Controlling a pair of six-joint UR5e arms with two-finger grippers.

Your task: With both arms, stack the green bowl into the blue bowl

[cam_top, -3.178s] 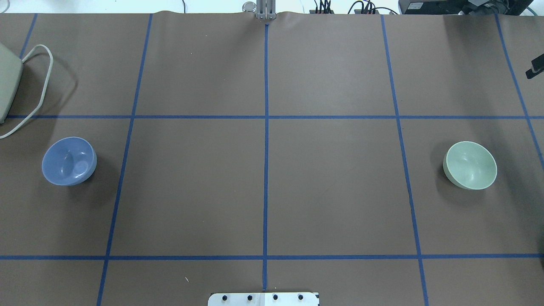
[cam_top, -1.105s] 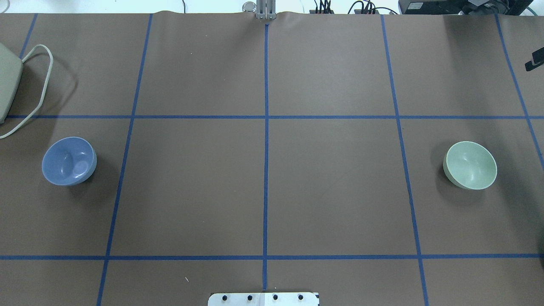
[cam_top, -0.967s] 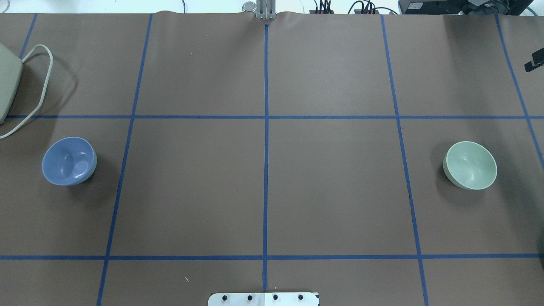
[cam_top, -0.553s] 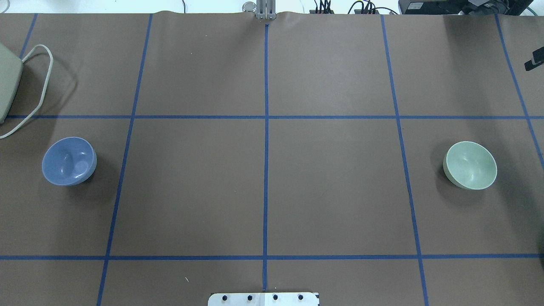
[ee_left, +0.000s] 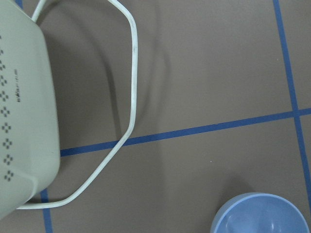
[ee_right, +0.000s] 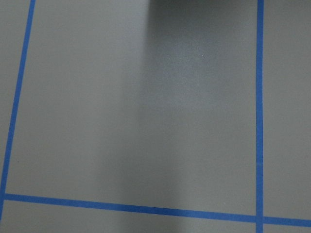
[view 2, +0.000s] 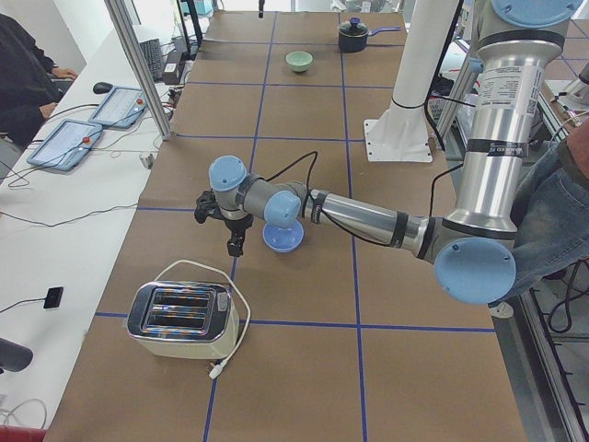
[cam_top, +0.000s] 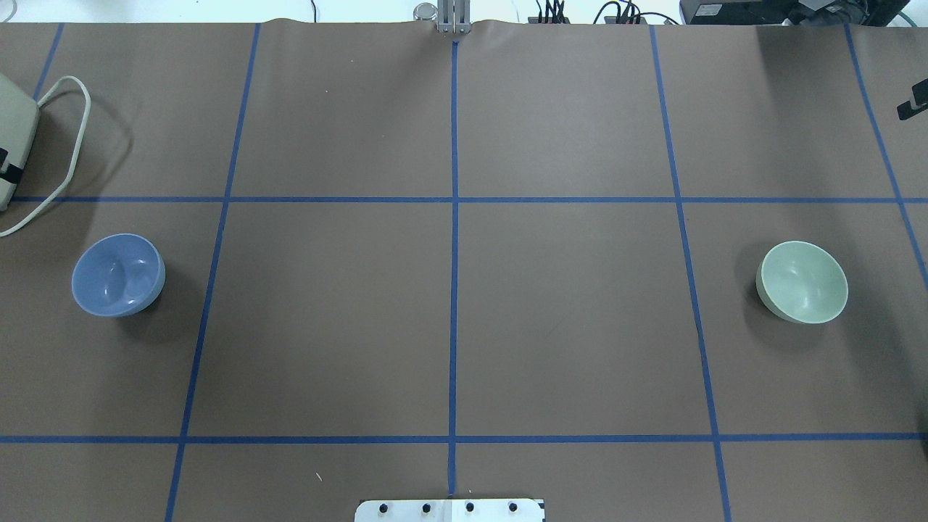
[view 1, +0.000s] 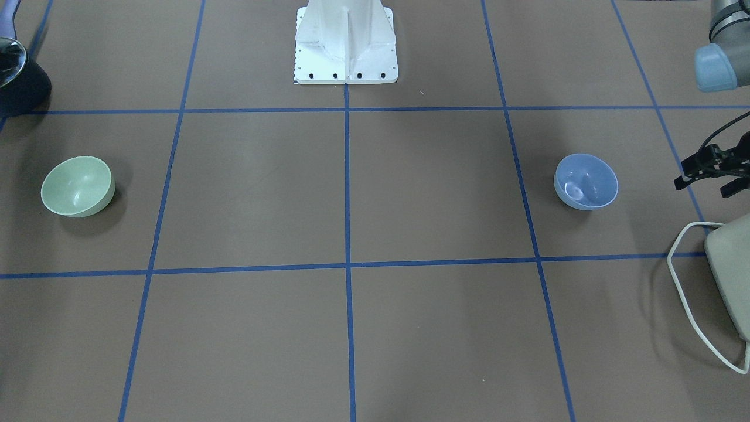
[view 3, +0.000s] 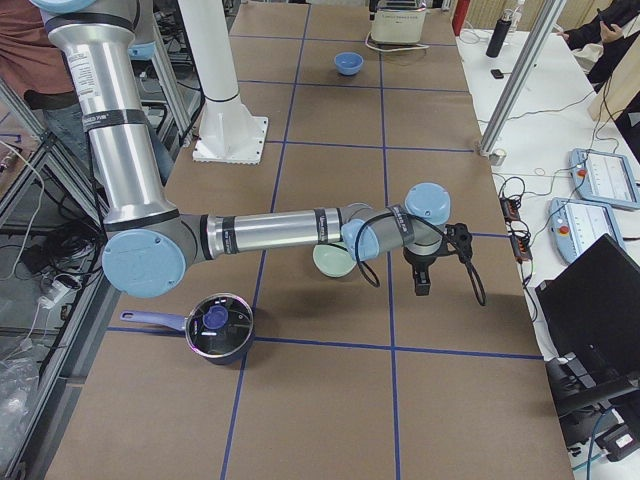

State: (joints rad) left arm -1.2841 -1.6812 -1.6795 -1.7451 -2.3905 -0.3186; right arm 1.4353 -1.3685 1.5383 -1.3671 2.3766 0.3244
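The blue bowl (cam_top: 117,274) stands upright at the table's left, also in the front-facing view (view 1: 586,181) and at the lower right of the left wrist view (ee_left: 262,216). The green bowl (cam_top: 802,281) stands upright at the table's right (view 1: 77,186). My left gripper (view 1: 703,187) hovers beyond the blue bowl, toward the table's end, with its fingers apart and empty. Only a black tip of my right gripper (cam_top: 912,107) shows at the overhead view's right edge, past the green bowl (view 3: 335,260); I cannot tell its state. The right wrist view shows only bare table.
A cream toaster (view 1: 729,275) with a looping white cord (ee_left: 131,97) sits at the table's left end, near the left gripper. A dark pot with a lid (view 3: 215,325) sits near the right end. The white pedestal base (view 1: 345,44) stands at the robot's edge.
A black bit of the left gripper has come into the overhead view's left edge over the toaster. The right gripper's tip has shifted slightly farther up. Both bowls are unmoved.
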